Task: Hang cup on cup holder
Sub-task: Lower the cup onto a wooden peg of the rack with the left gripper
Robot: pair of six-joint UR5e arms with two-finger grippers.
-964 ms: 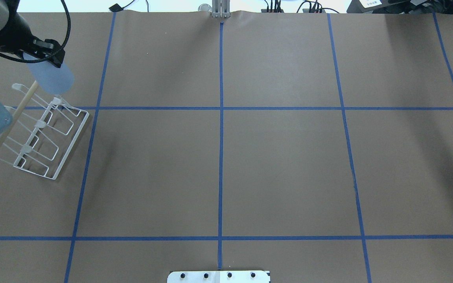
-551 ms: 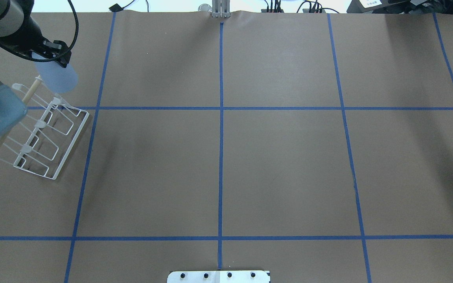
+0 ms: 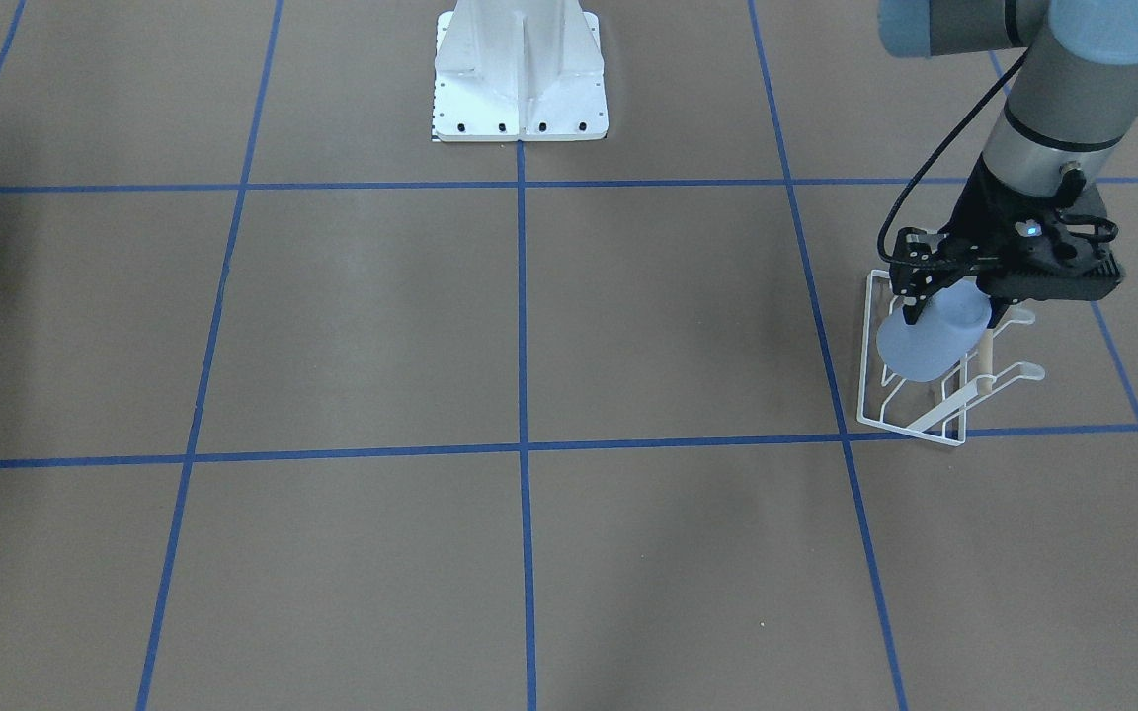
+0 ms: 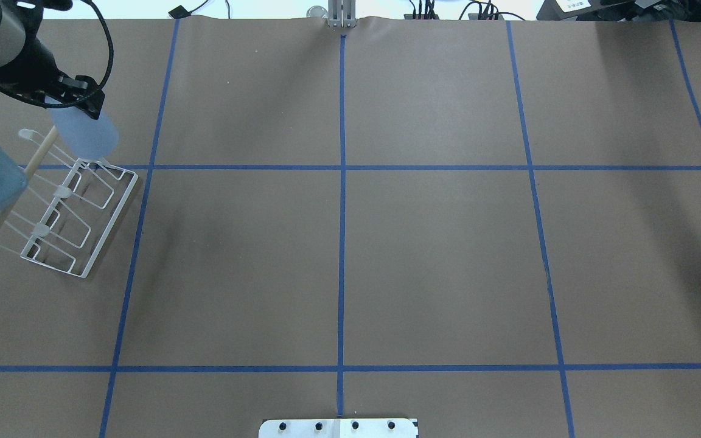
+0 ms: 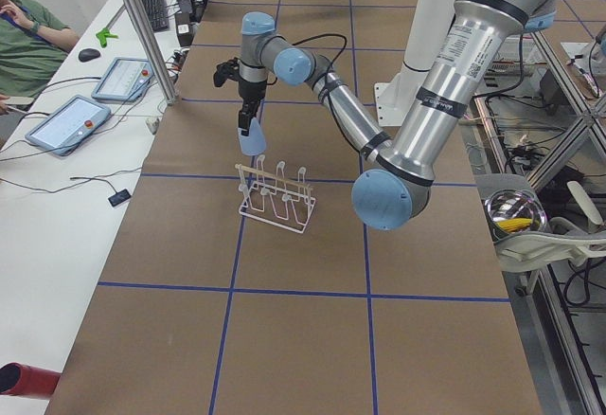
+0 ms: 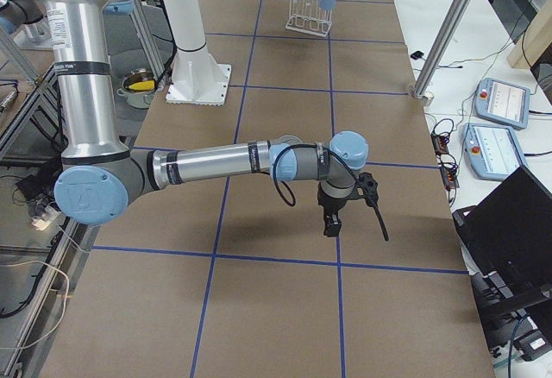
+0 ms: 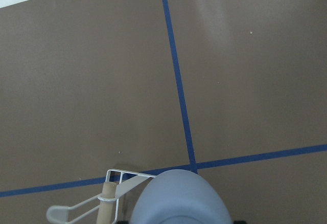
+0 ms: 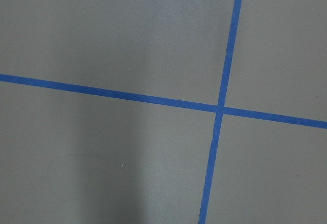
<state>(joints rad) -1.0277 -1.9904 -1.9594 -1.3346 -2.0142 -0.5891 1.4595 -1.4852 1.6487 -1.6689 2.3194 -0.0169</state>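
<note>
The cup holder point(image 3: 936, 412) dowel point(image 3: 981, 360) stands just beside the cup point(image 3: 925, 344).

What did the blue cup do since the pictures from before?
The left gripper, shut on the cup throughout, carried it a little nearer the cup holder. The cup now hides the end prong tip that showed before. The cup holder stayed put.

Counted: one cup point(image 4: 86, 134), one holder point(image 4: 61, 193), one base point(image 3: 520, 89). Two arms: left arm point(image 5: 445, 83), right arm point(image 6: 207, 160). Two grippers: left gripper point(image 3: 954, 301), right gripper point(image 6: 331, 223). Two tablets point(image 5: 68, 123). One person point(image 5: 28, 27).
</note>
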